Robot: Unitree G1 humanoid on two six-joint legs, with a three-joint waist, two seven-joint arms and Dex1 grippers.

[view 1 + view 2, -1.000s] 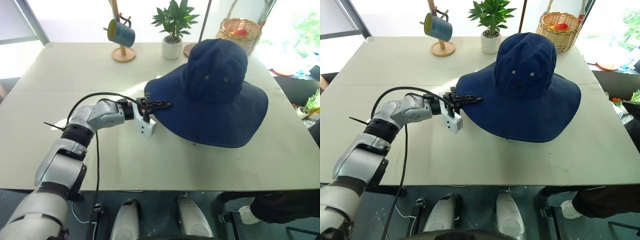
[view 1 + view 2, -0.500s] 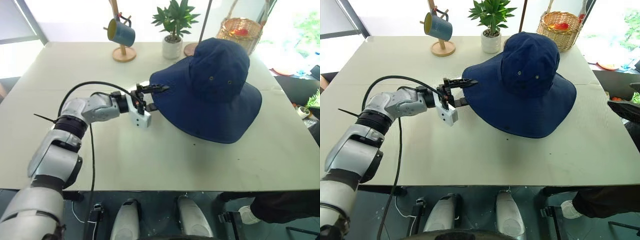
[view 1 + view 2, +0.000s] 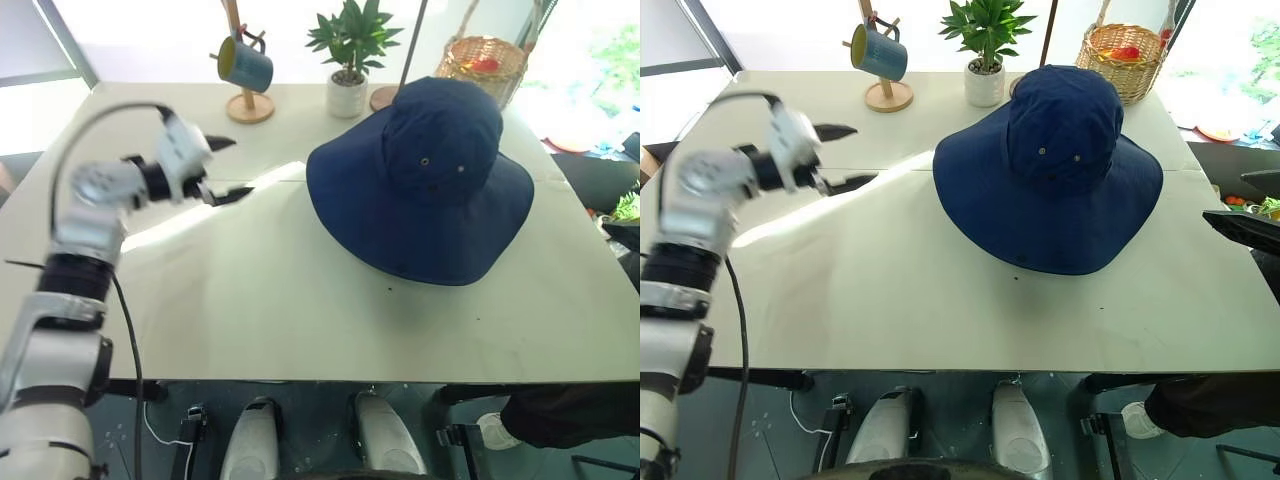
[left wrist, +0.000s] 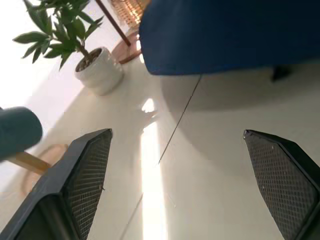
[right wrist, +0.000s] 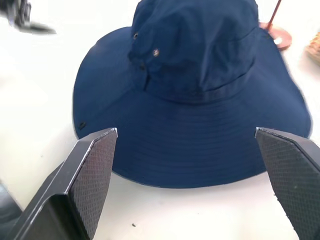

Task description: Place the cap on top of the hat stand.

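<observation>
The navy cap (image 3: 420, 180) sits up above the right half of the table, its crown standing tall and rounded and its wide brim spread flat all round. The hat stand is hidden. My left gripper (image 3: 228, 169) hovers open above the table, well to the left of the brim, with nothing between its fingers; the left wrist view shows the brim edge (image 4: 225, 35) ahead of it. My right gripper (image 5: 183, 132) is open and empty, facing the cap (image 5: 190, 85) from its right side, and one finger (image 3: 1238, 226) reaches in at the table's right edge.
At the back of the pale table (image 3: 300, 300) stand a wooden mug tree with a blue mug (image 3: 245, 65), a potted plant (image 3: 347, 60), a round base with a thin pole (image 3: 382, 98) and a wicker basket (image 3: 480, 62).
My left gripper was shut on the cap's left brim, then opened and let it go. It has drawn back left and up. The brim is still well above the table.
</observation>
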